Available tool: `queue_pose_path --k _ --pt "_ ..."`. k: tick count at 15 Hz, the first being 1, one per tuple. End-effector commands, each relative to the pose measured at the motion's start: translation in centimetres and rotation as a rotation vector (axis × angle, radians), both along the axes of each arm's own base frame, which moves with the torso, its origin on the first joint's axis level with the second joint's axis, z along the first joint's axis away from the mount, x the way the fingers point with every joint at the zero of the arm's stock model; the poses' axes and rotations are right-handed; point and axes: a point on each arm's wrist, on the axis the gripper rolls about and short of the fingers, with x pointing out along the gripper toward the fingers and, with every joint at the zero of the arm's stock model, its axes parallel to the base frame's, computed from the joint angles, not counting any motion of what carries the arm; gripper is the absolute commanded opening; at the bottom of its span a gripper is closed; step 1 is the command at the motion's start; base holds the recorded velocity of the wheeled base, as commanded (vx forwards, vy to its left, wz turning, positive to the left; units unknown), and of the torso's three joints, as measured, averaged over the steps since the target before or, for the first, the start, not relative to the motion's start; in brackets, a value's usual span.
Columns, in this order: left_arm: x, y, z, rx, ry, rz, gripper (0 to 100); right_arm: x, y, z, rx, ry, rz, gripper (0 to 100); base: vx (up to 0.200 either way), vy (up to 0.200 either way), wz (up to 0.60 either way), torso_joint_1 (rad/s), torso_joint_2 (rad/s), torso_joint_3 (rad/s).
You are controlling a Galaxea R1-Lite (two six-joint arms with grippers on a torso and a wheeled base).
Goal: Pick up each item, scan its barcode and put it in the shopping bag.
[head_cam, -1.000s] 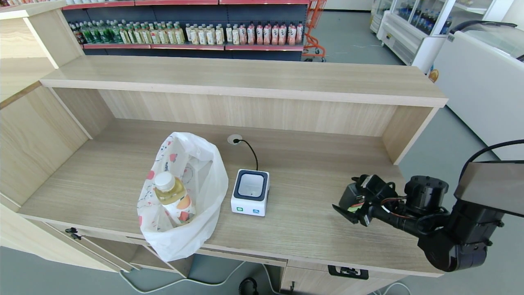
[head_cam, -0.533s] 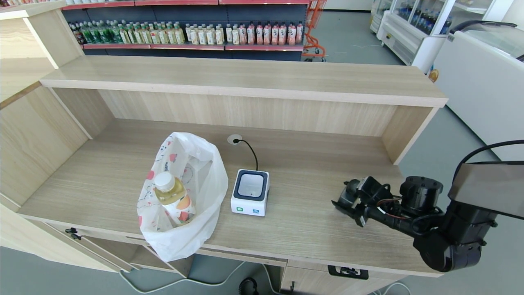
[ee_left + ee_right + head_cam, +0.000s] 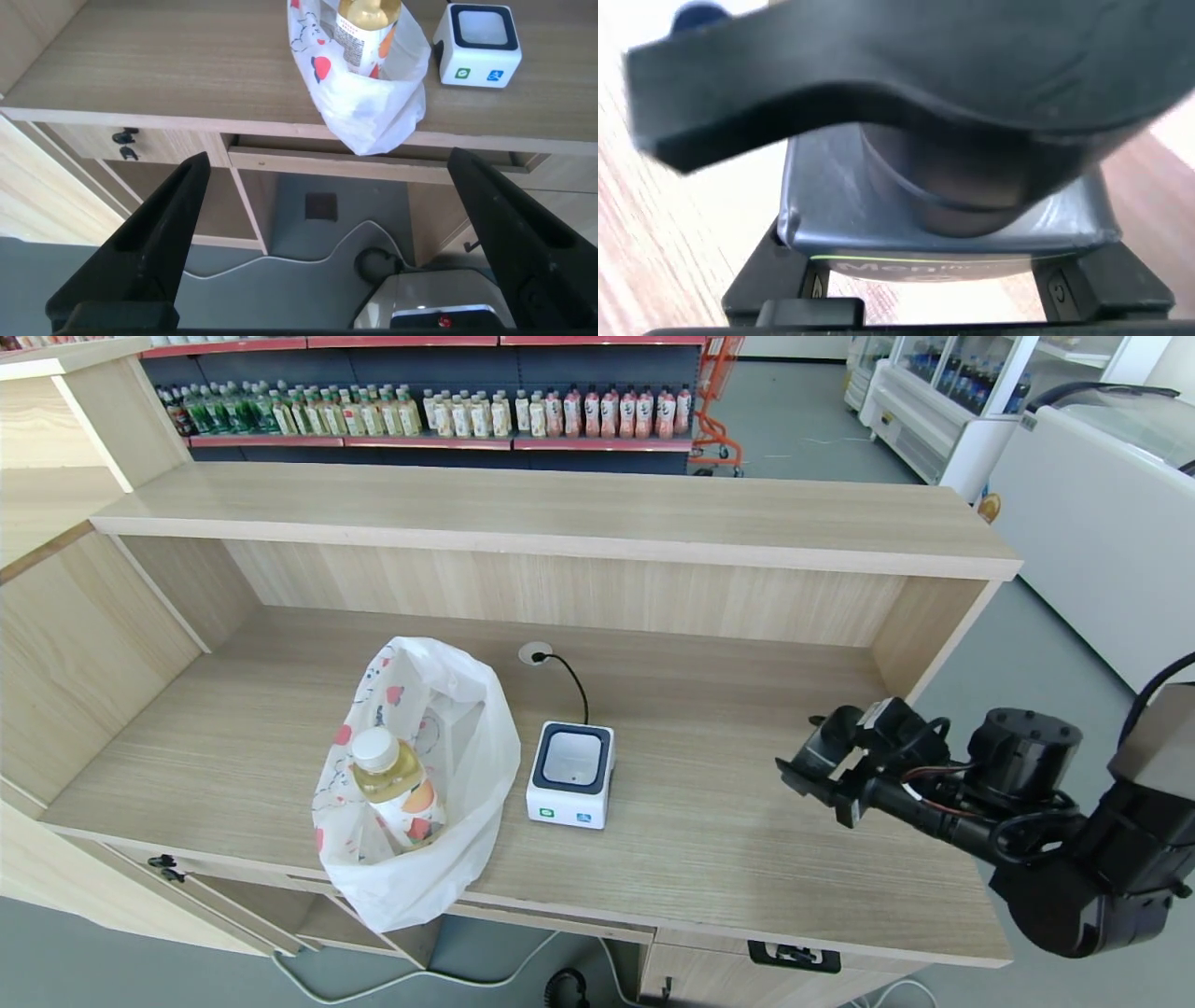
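One grey pump bottle | my right claw [image 3: 814, 784] is pinching its flat sides, right of the scanner [image 3: 570, 775] | seeming light, slick

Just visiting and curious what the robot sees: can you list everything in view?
Shopping bag: one, white with red prints, counter's near edge.
Bottle: one, yellow drink, white cap, upright in the bag.
Scanner: one, white, dark top, right of the bag.
Cable: one, black, behind the scanner.
Counter: one, light wood.
Shelf bottles: many, green to pink, store shelf behind.
Dark pump bottle: one, blue-grey, in the right gripper.
Left gripper: one, black, open, before the counter.
Right gripper: one, black, shut on the pump bottle, over the counter's right side.
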Motion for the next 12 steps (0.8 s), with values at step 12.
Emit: queue_pose_path --k 12 --pt "0.0 0.0 0.0 0.000 -0.001 0.000 100 -10.5 12.4 17.9 0.070 -0.845 1.008 0 0.000 0.000 0.00 0.000 0.00 0.000"
